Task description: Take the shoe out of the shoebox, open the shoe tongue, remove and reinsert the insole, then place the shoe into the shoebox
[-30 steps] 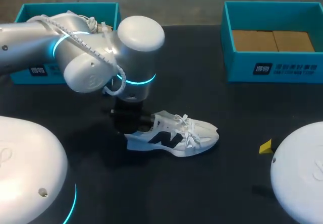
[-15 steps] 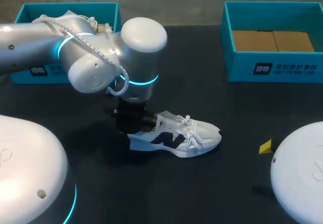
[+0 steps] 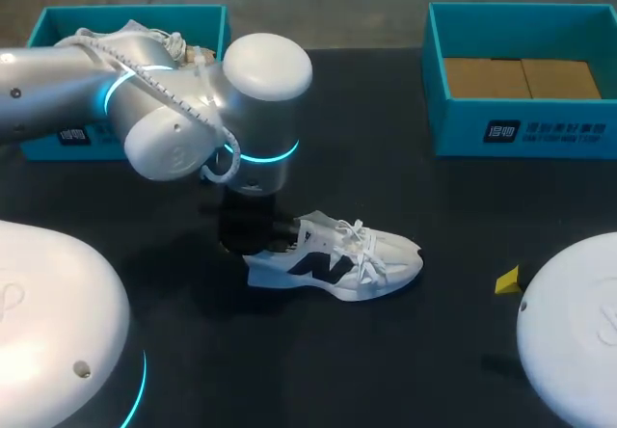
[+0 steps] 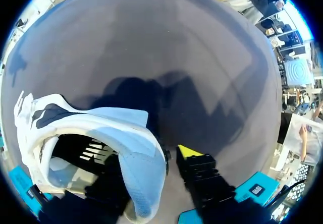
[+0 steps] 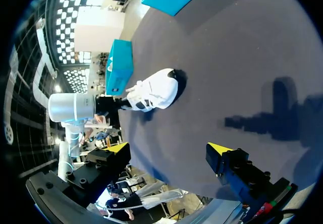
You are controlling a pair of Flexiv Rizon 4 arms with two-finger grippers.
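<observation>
Shoe (image 3: 333,259) upright | left end effector (image 4: 154,168) at heel, grip unclear | right end effector (image 5: 169,148) open

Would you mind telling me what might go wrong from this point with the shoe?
The left gripper sits at the heel collar of the shoe, which stands loose on the table; any sideways pull may drag or tip it. The open right gripper is far from the shoe, so nothing steadies the toe. The loose laces could snag.
</observation>
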